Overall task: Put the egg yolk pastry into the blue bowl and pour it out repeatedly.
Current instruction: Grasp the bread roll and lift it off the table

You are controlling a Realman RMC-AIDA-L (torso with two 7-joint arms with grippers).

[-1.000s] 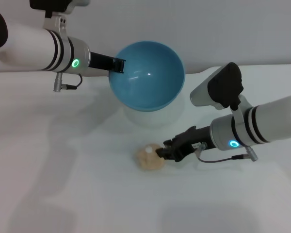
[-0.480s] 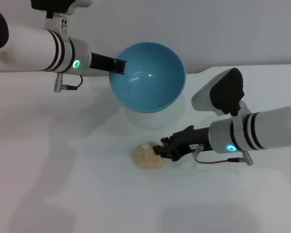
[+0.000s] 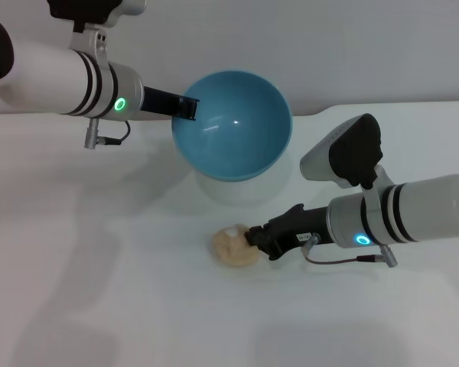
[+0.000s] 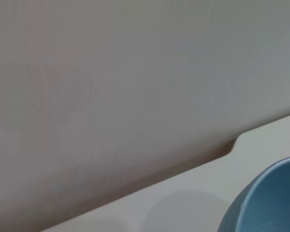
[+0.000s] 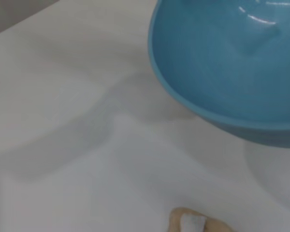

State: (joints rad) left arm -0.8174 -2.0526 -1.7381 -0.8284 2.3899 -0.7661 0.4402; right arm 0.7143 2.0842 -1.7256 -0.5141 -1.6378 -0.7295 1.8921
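Left gripper clamped on rim of glossy sky-blue hemispherical bowl, bowl held above white table, tilted, mouth facing camera, empty. Small lumpy tan-beige egg yolk pastry on table, below and in front of bowl. Right gripper at pastry's side, touching; cannot tell if fingers closed on it. Step: pick pastry. Judgement: centre fingers across widest part, squeeze lightly since crumbly, lift straight up, clear rim before release.
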